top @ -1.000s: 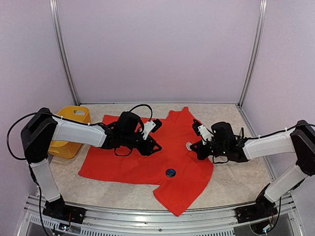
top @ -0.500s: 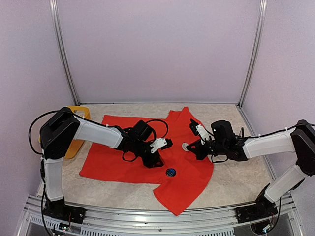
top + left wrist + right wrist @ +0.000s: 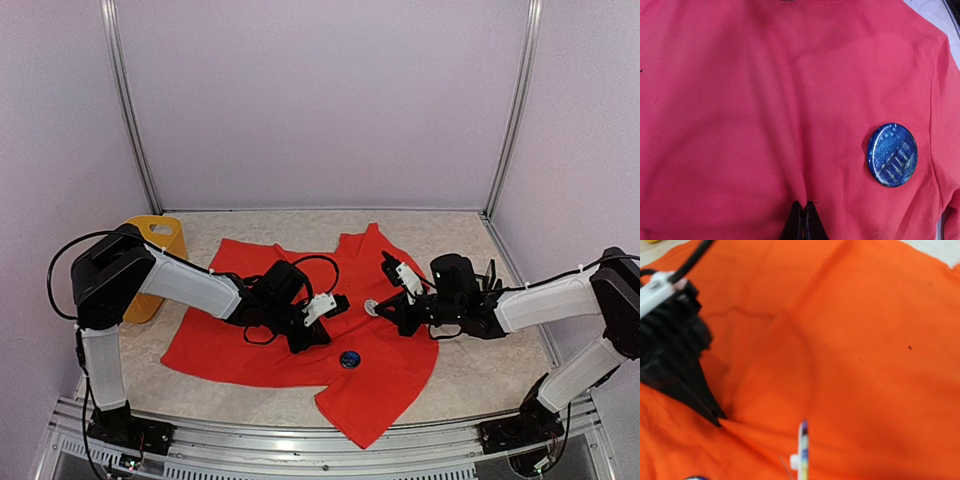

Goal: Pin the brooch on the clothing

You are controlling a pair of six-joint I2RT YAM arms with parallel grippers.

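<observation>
The clothing [image 3: 250,340], a red T-shirt, lies spread on the table. My left gripper [image 3: 318,337] is shut on a small raised fold of the clothing [image 3: 740,100], with its black fingertips [image 3: 799,220] pressed together. A round blue badge [image 3: 892,155] lies on the shirt just right of them, also visible as the badge [image 3: 349,359] from above. My right gripper [image 3: 381,311] is shut on the brooch [image 3: 371,308], a small pale disc, over the shirt's middle. In the right wrist view the brooch [image 3: 803,447] shows edge-on and its own fingers are out of frame.
A yellow container [image 3: 150,245] stands at the left edge of the table beside the shirt. Metal frame posts [image 3: 125,110] rise at the back corners. Bare beige table [image 3: 470,370] shows to the right of the shirt.
My left gripper has swung toward the shirt's middle, come down beside the blue badge and shut on a fold of fabric. The right gripper with the brooch has drifted slightly left.
</observation>
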